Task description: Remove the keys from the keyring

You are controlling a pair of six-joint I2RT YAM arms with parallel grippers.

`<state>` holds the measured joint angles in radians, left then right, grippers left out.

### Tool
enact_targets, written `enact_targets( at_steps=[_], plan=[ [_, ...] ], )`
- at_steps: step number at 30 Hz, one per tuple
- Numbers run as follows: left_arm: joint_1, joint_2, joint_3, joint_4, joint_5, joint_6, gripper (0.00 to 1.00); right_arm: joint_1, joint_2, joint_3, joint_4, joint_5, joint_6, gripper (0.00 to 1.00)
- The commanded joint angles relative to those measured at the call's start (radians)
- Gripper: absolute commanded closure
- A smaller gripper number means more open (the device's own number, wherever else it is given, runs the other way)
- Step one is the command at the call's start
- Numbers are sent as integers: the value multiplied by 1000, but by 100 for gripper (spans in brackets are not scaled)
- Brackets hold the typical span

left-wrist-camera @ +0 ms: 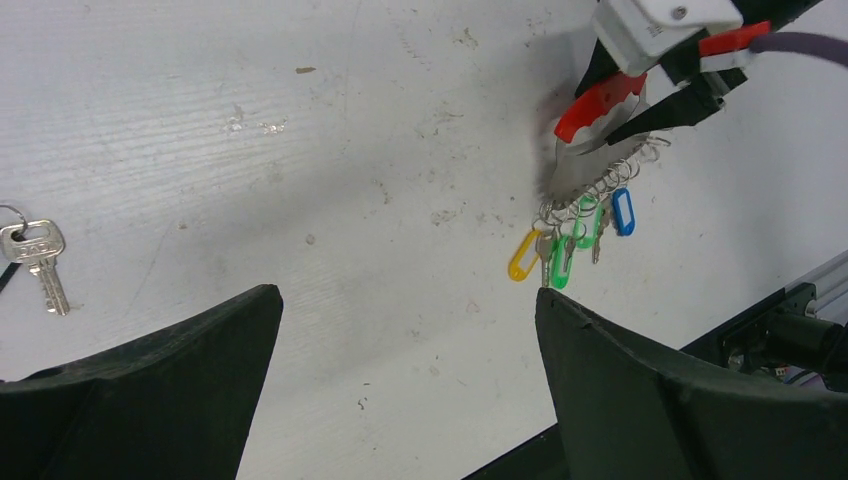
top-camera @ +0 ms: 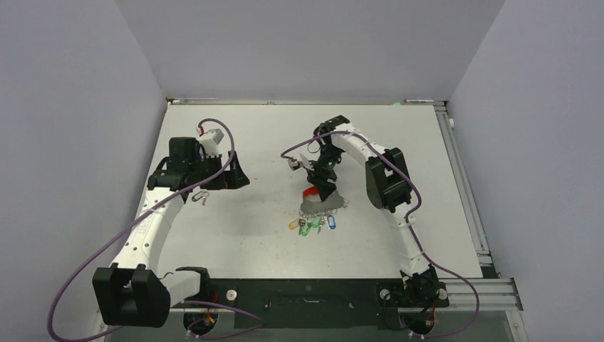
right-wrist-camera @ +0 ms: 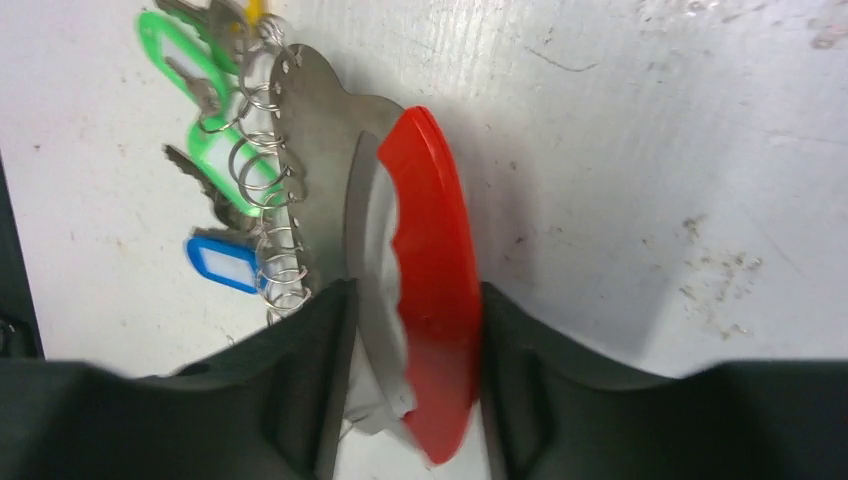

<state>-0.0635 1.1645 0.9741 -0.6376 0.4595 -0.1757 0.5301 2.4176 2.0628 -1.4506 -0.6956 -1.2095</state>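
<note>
Red-and-grey keyring [top-camera: 320, 205] is being released by my right claw [right-wrist-camera: 415, 330], tagged keys [top-camera: 313, 224] fanning at its six o'clock. One loose key [left-wrist-camera: 38, 255] is lying off at nine. My left claw [left-wrist-camera: 408, 300] is hovering wide; next I'm judging it must pinch another key.

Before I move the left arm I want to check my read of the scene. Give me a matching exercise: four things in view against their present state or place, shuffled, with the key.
Things:
1. keyring
2. loose key
3. left gripper
4. blue tag

States:
A. open, holding nothing
B. on a small ring at the grey half's edge
C. released by the right gripper
D. lying on the table, apart from the tagged keys

Pairs: 1-C, 2-D, 3-A, 4-B
</note>
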Motion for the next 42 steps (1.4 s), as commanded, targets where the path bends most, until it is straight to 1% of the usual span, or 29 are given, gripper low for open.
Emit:
enact_targets(
  at_steps=[1, 4, 6, 8, 10, 12, 15, 17, 18, 20, 24, 26, 28, 30, 32, 37, 40, 42],
  plan=[
    [8, -49, 12, 61, -80, 12, 4, -36, 0, 28, 113, -19, 71, 42],
    [13, -74, 8, 75, -115, 24, 4, -70, -55, -33, 196, -18, 144, 30],
    [20, -90, 5, 93, -130, 17, 4, -96, -106, -66, 251, -25, 181, 18],
    [24, -93, 9, 108, -143, 20, 4, -121, -160, -82, 306, -35, 223, 10],
    [26, -75, 33, 92, -156, 40, 4, -153, -198, -82, 324, -51, 251, 1],
    [28, -40, 80, 51, -150, 74, 4, -178, -238, -85, 355, -53, 304, 10],
    [30, 33, 165, -24, -93, 133, 4, -223, -327, -148, 441, -42, 415, 10],
    [31, 75, 220, -60, -95, 159, 4, -263, -396, -219, 529, -36, 507, 10],
    [35, 90, 245, -73, -93, 194, 4, -287, -433, -255, 572, -40, 552, 10],
    [37, 109, 279, -72, -113, 213, 4, -339, -508, -344, 658, -64, 615, 10],
    [40, 152, 335, -72, -160, 214, 4, -435, -676, -571, 887, -82, 755, 10],
    [46, 184, 341, -78, -183, 212, 4, -465, -755, -676, 1001, -31, 846, 10],
    [54, 213, 324, -59, -199, 200, 4, -478, -837, -790, 1174, 79, 966, 10],
    [57, 232, 284, -18, -199, 184, 4, -478, -902, -880, 1259, 144, 1037, 10],
    [58, 243, 256, 3, -199, 182, 4, -477, -945, -945, 1280, 170, 1062, 10],
    [58, 235, 227, 19, -257, 182, 4, -473, -1011, -1092, 1308, 181, 1083, 10],
    [59, 225, 202, 32, -267, 182, 4, -469, -1025, -1137, 1317, 197, 1075, 10],
    [57, 215, 182, 42, -268, 154, 4, -469, -1040, -1161, 1337, 219, 1073, 10]
  ],
)
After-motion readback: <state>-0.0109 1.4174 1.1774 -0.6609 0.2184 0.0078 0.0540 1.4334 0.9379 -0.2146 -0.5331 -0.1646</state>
